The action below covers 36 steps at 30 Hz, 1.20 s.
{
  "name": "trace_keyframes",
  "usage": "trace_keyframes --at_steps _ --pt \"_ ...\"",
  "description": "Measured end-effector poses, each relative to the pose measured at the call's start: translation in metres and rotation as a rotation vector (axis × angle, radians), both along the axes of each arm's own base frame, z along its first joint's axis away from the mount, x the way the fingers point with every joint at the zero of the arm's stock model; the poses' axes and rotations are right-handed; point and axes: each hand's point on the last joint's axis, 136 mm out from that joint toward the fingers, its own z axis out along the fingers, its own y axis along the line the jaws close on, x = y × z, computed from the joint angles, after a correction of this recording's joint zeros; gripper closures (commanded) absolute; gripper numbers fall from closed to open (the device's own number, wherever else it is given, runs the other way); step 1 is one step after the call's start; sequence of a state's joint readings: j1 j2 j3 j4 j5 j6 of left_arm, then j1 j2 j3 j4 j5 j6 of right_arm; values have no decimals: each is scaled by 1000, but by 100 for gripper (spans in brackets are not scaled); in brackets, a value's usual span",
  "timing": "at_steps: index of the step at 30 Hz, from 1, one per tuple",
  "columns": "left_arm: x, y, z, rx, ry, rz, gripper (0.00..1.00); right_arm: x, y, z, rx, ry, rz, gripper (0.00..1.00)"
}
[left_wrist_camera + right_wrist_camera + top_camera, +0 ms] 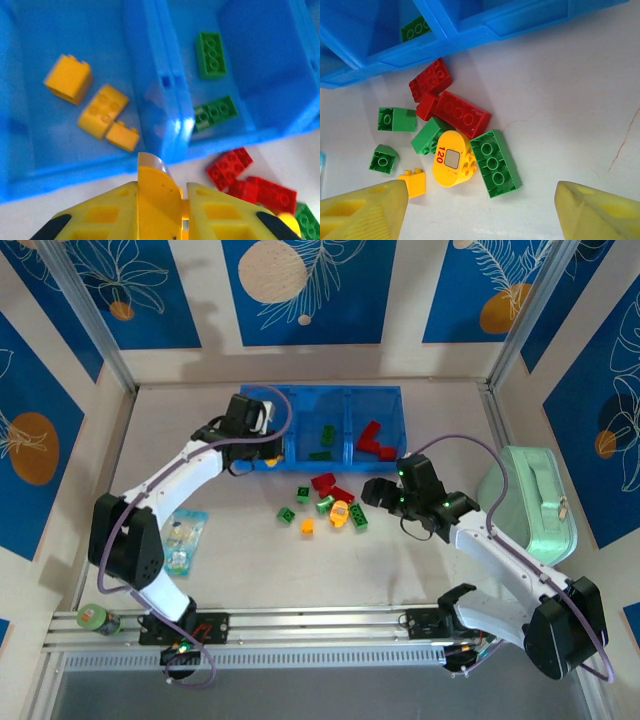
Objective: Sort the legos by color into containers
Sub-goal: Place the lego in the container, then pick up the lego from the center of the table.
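Observation:
The containers (340,392), three joined blue bins, stand at the back of the table. In the left wrist view the left bin holds three orange-yellow legos (102,110) and the middle bin two green ones (210,54). Red legos (372,438) lie in the right bin. My left gripper (162,189) hovers at the tray's near edge (75,172), shut on a rounded yellow lego (155,177). My right gripper (480,210) stands open above the loose pile on the table: a yellow oval lego marked 120 (451,159), a long green one (495,163), red ones (457,112) and a small orange one (413,182).
A mint-green zipped pouch (527,502) lies at the right wall. A small clear packet (184,538) lies on the left of the table by the left arm. A small can (95,618) sits on the front rail. Walls and corner posts enclose the table.

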<state>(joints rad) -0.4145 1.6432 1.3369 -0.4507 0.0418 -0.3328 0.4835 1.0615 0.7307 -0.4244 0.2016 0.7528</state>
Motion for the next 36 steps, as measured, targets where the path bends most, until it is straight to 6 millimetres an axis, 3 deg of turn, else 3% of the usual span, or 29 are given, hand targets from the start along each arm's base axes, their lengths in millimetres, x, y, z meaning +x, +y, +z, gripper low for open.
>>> trace_keyframes --at_steps 9,10,11,12,13,18,24,29,33,36 --pt "54 27 -12 7 13 94 71 -2 -1 0 -2 5 -1 22" --pt "59 29 -13 9 14 98 65 -2 -2 0 -4 6 -1 22" --pt "64 29 -14 10 12 101 51 -3 -2 -1 -5 9 -1 22" --pt "68 30 -15 14 10 102 30 -3 -2 -1 -5 10 0 22" --pt "71 30 -15 14 10 110 18 -3 -2 -1 -6 12 0 22" --pt "75 36 -12 35 -8 137 15 -6 -3 -3 -12 21 2 22" --pt "40 38 -2 33 -38 124 15 -10 8 -1 -18 19 41 23" --pt "-1 35 16 16 -100 93 16 -3 33 8 -53 8 110 23" --pt "-35 34 4 9 -99 68 16 5 56 14 -88 4 164 23" --pt "-64 39 -19 9 -60 66 16 14 75 14 -116 19 200 24"
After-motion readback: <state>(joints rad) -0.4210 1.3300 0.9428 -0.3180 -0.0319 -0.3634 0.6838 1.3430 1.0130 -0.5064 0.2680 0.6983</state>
